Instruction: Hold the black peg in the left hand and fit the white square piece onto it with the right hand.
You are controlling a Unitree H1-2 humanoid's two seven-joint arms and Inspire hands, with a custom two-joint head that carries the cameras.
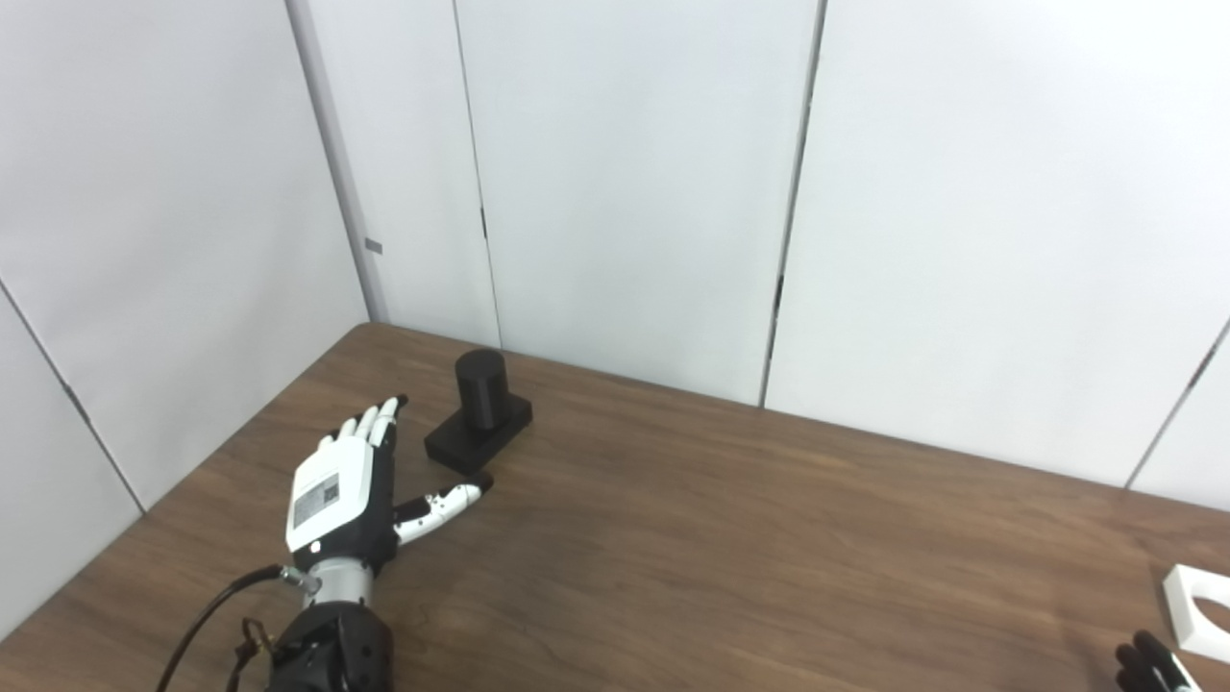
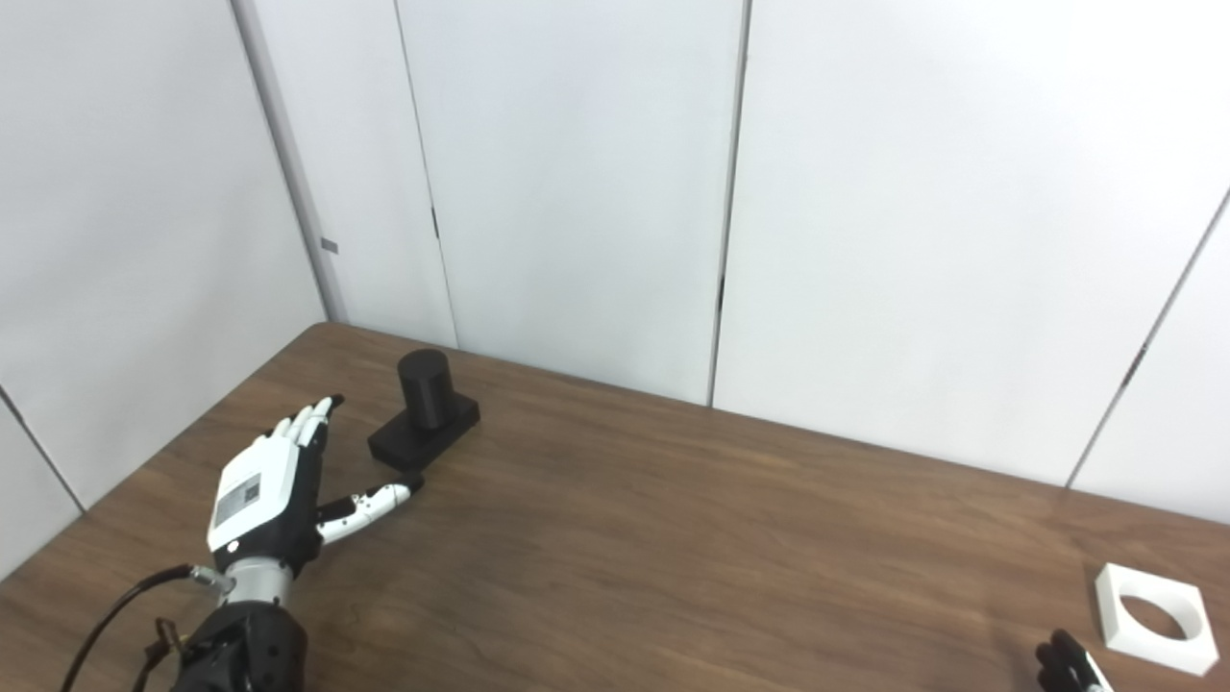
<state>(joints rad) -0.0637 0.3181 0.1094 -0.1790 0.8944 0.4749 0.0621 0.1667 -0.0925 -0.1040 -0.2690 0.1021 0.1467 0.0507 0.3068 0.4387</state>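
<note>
Black peg (image 1: pixel 479 394) stands upright on its flat black base, far-left on the wooden worktop (image 1: pixel 730 538), not yet held; the left robot hand (image 1: pixel 351 490) sits just near and left of it, palm turned toward the peg, fingers straight and apart, thumb (image 1: pixel 444 502) stretched out below the base with its tip at the base's near corner, touching or just shy, cannot tell which; the hand holds nothing, and the spread reads as a pre-grasp posture, fingers on one side and thumb on the other so the peg can be enclosed between them; likely grip is around the upright cylinder or the base, leaving the top clear for the fitting; white square piece (image 2: pixel 1153 618) lies flat at the near-right edge of the worktop, well apart from the peg, its round hole facing up; right robot hand (image 2: pixel 1071 668) shows only as dark fingertips at the bottom edge, just near and left of the piece, not touching it; too little visible to say whether it is spread or curled; judgement: task at its opening, neither thing picked up.
</note>
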